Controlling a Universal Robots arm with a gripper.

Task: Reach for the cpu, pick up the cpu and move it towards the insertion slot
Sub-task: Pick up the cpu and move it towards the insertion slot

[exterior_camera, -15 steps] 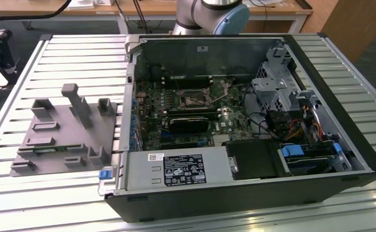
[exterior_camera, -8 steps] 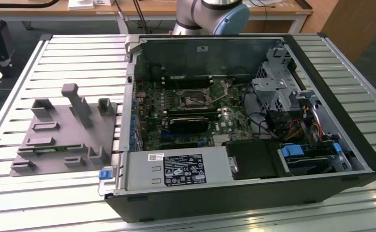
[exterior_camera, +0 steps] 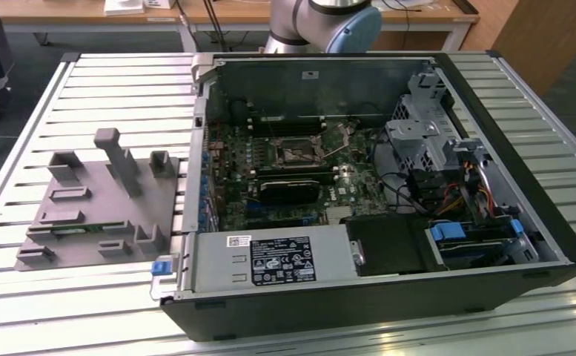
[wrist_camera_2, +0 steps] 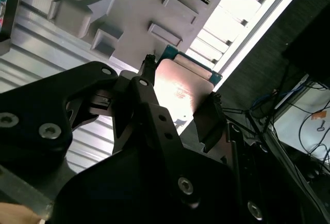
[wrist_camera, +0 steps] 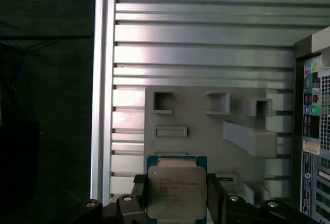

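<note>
Silvery cpu (wrist_camera: pixel 177 189), side edges partly hidden, sits clamped in the gripper (wrist_camera: pixel 177 201).

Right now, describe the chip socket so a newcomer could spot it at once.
Find the open computer case lying on the slatted table, and the green circuit board on its floor. Near the board's middle, just beyond the long black card in the exterior view, sits the socket. Unlike the card, it is square, with a shiny metal frame around a dark centre.
</note>
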